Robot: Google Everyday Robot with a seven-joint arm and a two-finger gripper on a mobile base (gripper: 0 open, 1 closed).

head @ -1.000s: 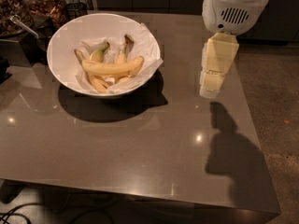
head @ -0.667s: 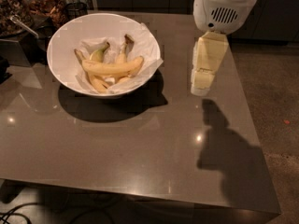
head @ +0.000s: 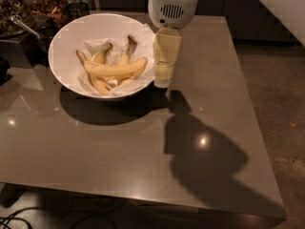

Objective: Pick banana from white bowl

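**Gripper now hangs at the bowl's right rim**

Compared with the earlier pictures, the gripper (head: 162,78) has shifted left across the table (head: 143,151). A second ago it hung well to the right of the white bowl (head: 66,37), with bare tabletop between them; now its pale fingers (head: 166,51) overlap the bowl's right edge in the camera view. The white wrist housing (head: 172,6) above it has moved the same way and sits at the top of the picture, just right of the bowl. Its shadow on the table has moved with it and now joins the bowl's shadow.

The bowl and its contents have not changed. The banana (head: 116,69) lies across the middle of the bowl on crumpled white paper (head: 143,37), lengthwise from left to right, on top of the other bananas (head: 125,56). Its right end points toward the gripper and lies just to the left of the fingers, near them but not touching.

The fingers hang downward and hold nothing; whether they are spread or closed cannot be told from this angle.
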